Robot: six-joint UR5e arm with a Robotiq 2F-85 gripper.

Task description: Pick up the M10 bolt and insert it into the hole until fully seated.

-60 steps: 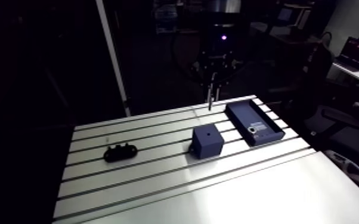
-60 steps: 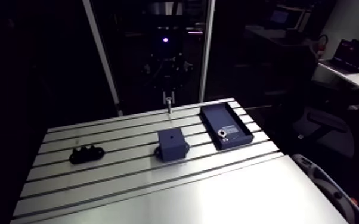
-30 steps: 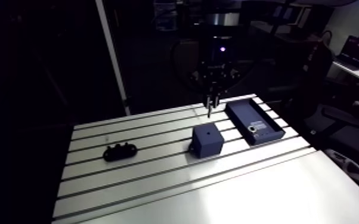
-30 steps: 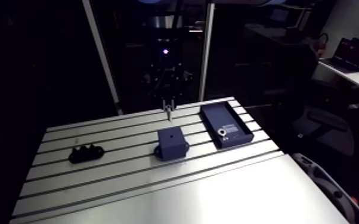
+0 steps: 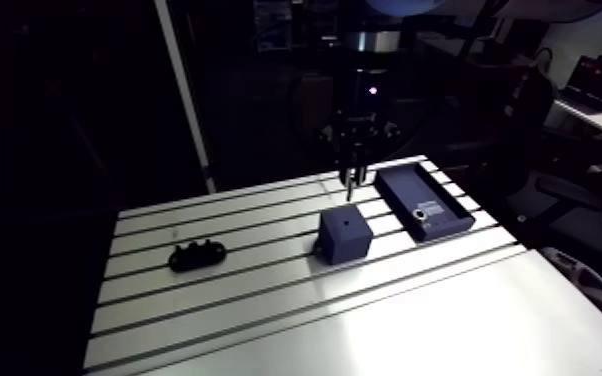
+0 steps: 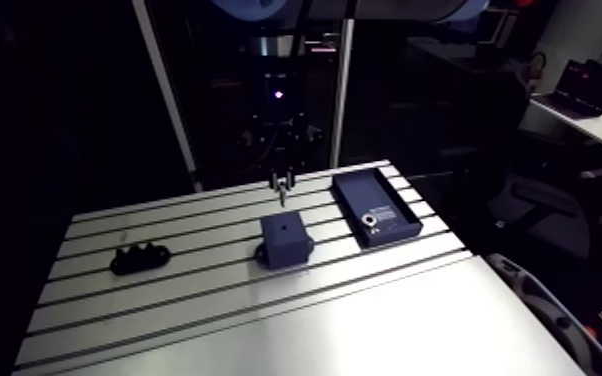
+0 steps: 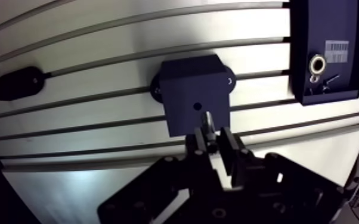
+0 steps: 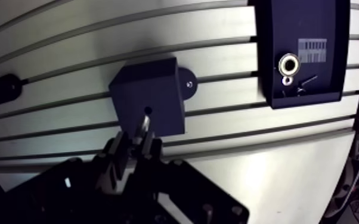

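Dark blue tray [image 7: 334, 21] on slotted table [image 7: 98, 42] holds a silver ring fitting [image 7: 317, 62], a smaller round bit [image 7: 315, 78] just beside it, and a thin dark piece too small to tell. White barcode label [image 7: 337, 47] sits in the tray, print unreadable. Gripper [image 7: 212, 138] fingers are narrow, clamped on the M10 bolt [image 7: 207, 122], shaft pointing down over the blue block [image 7: 188, 83], tip close by the hole [image 7: 197, 106], not in it. Black lobed part [image 7: 19, 82] lies well apart, nothing blocks the hole.
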